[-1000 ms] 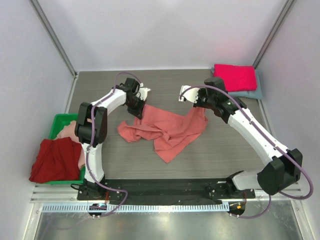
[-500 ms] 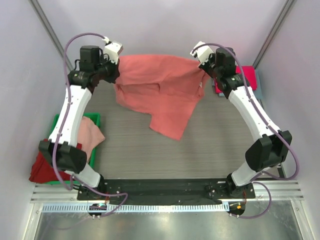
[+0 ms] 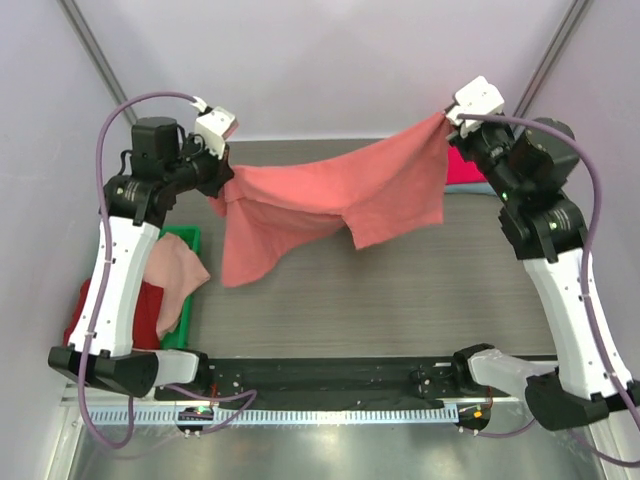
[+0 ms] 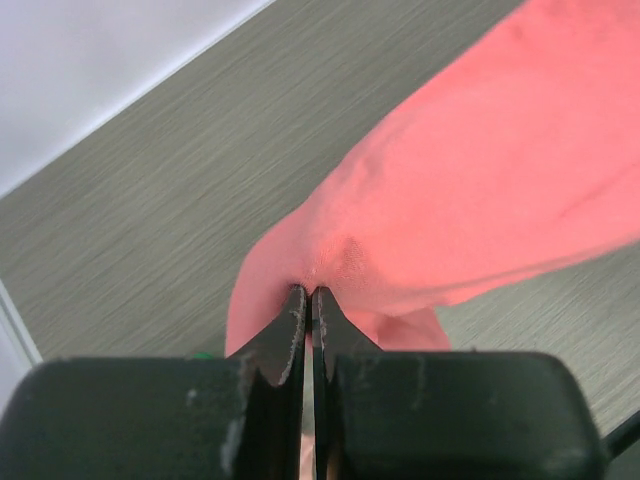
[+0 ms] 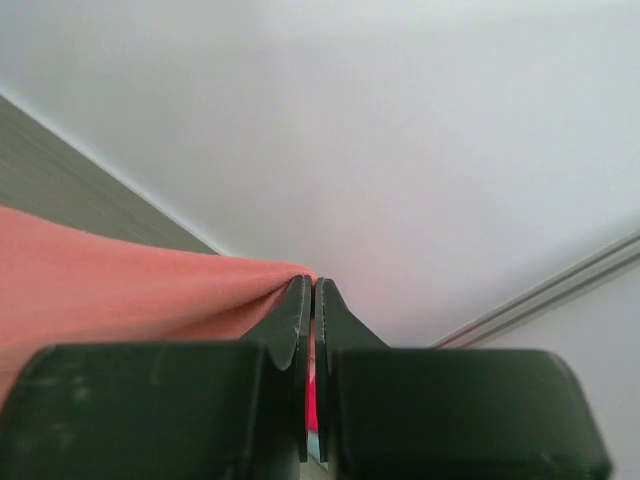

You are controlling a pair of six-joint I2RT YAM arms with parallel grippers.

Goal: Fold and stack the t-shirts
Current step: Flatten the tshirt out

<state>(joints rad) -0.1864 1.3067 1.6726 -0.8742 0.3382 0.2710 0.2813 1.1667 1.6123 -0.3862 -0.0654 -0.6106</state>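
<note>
While both arms are held high, the salmon t-shirt (image 3: 330, 200) hangs stretched between them above the surface (image 3: 400, 300). It sags mid-span and one flap droops at left. The left claw (image 4: 308, 296) is pinching one cloth edge, and the right claw (image 5: 308, 284) is clamped on the opposite edge. A pale pink shirt (image 3: 175, 272) and a dark red shirt (image 3: 78, 322) lie at the green bin (image 3: 188, 238), far left.

Plain white walls (image 3: 330, 60) enclose a grey wood-grain tabletop (image 3: 400, 300), with slanted metal posts (image 3: 88, 42) at the corners.
</note>
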